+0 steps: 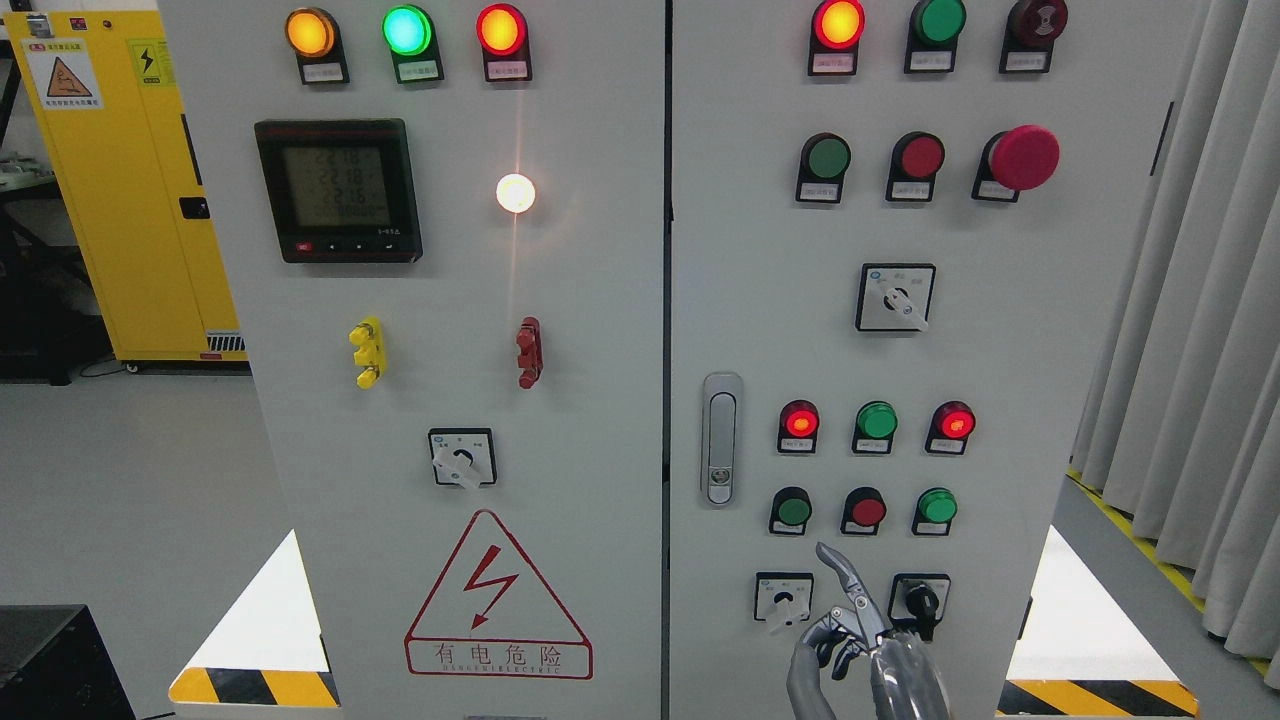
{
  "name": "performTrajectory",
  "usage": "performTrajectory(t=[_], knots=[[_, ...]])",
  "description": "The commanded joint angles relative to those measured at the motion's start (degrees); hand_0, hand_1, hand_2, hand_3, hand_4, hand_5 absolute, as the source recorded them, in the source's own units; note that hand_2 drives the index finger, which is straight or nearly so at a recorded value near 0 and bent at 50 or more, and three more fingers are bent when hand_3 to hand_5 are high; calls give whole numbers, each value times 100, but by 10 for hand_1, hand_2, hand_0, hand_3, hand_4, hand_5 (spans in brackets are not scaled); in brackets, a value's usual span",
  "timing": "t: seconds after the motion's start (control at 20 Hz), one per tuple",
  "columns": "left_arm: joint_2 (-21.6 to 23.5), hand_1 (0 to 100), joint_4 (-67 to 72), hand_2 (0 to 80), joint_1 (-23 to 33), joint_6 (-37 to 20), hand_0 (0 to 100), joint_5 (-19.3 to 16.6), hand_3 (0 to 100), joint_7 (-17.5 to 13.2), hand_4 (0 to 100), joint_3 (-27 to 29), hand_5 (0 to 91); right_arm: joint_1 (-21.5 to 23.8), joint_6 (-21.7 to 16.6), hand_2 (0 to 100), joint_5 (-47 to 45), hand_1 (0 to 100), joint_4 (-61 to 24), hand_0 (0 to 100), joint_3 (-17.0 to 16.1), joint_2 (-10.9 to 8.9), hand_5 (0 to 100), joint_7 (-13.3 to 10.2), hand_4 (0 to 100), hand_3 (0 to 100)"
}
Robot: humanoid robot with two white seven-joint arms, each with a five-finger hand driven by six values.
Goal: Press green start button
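A grey control cabinet (1000, 330) fills the view. Its lower right door carries a row of three push buttons: a dark green one (793, 510), a red one (866, 511) and a brighter green one (937, 506). Another green button (828, 157) sits higher up. My right hand (850, 620) rises from the bottom edge in front of the panel. Its index finger (838, 570) points up while the other fingers are curled, holding nothing. The fingertip is just below the row, between the dark green and the red button, not touching either.
Two rotary switches (783, 598) (920, 600) flank the hand. A door handle (720, 438) is to the left, and a red mushroom stop button (1022, 157) is at the upper right. Curtains (1200, 350) hang on the right, and a yellow cabinet (120, 200) stands at the left.
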Motion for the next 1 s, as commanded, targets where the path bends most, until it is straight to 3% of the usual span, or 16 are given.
performTrajectory(t=[0.0, 0.1, 0.25, 0.4, 0.55, 0.95], knots=[[3, 556, 0, 0, 0, 1, 120, 2, 0, -5, 0, 3, 0, 196, 9, 0, -1553, 751, -324, 878, 235, -23, 29, 85, 15, 0], [3, 556, 0, 0, 0, 1, 120, 2, 0, -5, 0, 3, 0, 196, 9, 0, -1598, 722, -324, 903, 235, -23, 0, 85, 0, 0], [3, 556, 0, 0, 0, 1, 120, 2, 0, -5, 0, 3, 0, 196, 9, 0, -1598, 681, -324, 859, 235, -23, 0, 77, 0, 0], [-6, 556, 0, 0, 0, 1, 120, 2, 0, -5, 0, 3, 0, 205, 18, 0, -1598, 671, -315, 842, 244, -23, 0, 77, 0, 0], [-6, 556, 0, 0, 0, 1, 120, 2, 0, -5, 0, 3, 0, 231, 18, 0, -1598, 668, -306, 753, 262, -23, 0, 77, 0, 0], [3, 556, 0, 0, 0, 1, 120, 2, 0, -5, 0, 3, 0, 389, 0, 0, -1598, 663, -298, 698, 393, -32, 0, 77, 0, 0]])
